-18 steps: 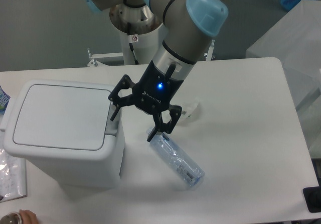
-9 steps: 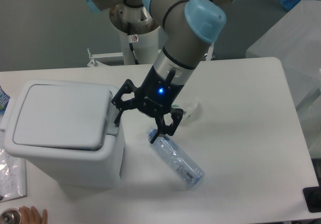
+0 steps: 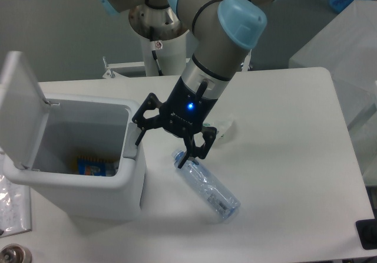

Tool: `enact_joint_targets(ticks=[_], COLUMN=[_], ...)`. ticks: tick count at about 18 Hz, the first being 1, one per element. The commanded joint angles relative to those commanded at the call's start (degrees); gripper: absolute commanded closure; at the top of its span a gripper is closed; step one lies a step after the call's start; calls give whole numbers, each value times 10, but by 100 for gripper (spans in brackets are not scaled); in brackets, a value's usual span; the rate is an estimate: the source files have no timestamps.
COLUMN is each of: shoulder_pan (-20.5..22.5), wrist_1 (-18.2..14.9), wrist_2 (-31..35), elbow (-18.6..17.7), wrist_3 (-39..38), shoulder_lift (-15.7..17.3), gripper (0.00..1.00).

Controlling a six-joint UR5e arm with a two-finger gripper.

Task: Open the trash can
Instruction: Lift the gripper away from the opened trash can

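**Lid Up, Gripper Beside the Push Tab**

At the near edge of the white table (image 3: 283,174), around seven o'clock, a sheet in a clear sleeve (image 3: 13,207) and a small round metal object (image 3: 12,255) lie at the border of the view. Just past them sits the boxy white plastic trash can with rounded corners (image 3: 103,189), on the table's left side at about nine o'clock. Its flat hinged lid (image 3: 20,107) stands raised on the far-left side, and the bin's inside shows, with a blue and yellow packet (image 3: 94,167) at the bottom. So the opening looks done.

Near the centre, around five o'clock from the gripper, lies a clear crushed plastic bottle (image 3: 206,185), tilted on its side. The black two-finger gripper (image 3: 166,140) hangs above it with its fingers spread wide and holding nothing; one fingertip is just beside the grey push tab (image 3: 131,147) on the bin's right rim, the other near the bottle's neck.

The bin looks light, stiff and smooth-walled, likely to slide if shoved sideways. Its tab is the place to press, straight down, rather than anywhere to pinch.

Farther back, at twelve o'clock, the arm's grey links and pale blue joint caps (image 3: 238,15) rise to the base.
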Motion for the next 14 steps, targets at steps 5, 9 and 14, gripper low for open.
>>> enact_joint_targets(ticks=[5,9,14], shoulder_pan=[47,78,98], wrist_1=[-1,-1,-1], wrist_2=[34,72,148], elbow=[-1,-3,-1], wrist_3=[59,118,226], shoulder_lift=[-11,-25,-54], gripper=[0,0,0])
